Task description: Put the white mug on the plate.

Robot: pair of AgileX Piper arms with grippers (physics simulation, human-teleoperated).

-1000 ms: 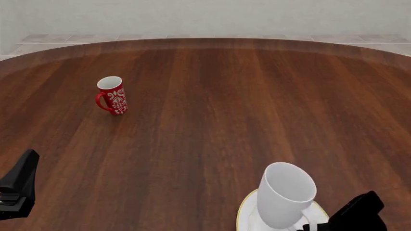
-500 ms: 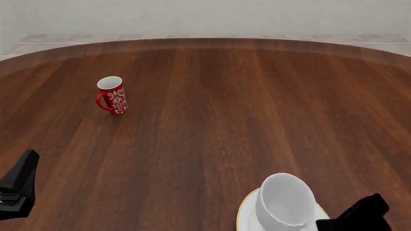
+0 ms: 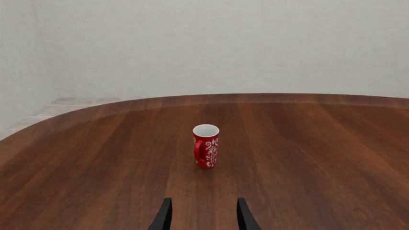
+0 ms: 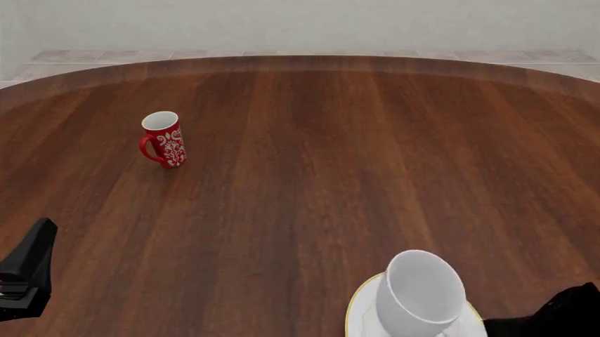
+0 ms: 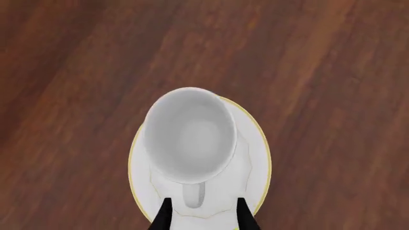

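The white mug (image 4: 422, 291) stands upright on the plate (image 4: 355, 309) at the near right of the table. In the right wrist view the mug (image 5: 188, 134) is seen from above, its mouth open to the camera, and the plate's gold rim (image 5: 263, 158) shows around it. My right gripper (image 5: 203, 218) is open just behind the mug's handle (image 5: 191, 194), with its fingertips apart on either side and not touching it. My left gripper (image 3: 203, 218) is open and holds nothing, low over the table.
A small red mug (image 4: 163, 139) with a white pattern stands upright at the far left, also straight ahead of the left gripper as the red mug (image 3: 206, 146). The right arm (image 4: 567, 316) sits at the near right corner, the left arm (image 4: 28, 270) at the near left edge.
The white mug, tilted above the plate a second ago, came down to stand on it. The right gripper let go and drew back to the right. The left arm has not moved.
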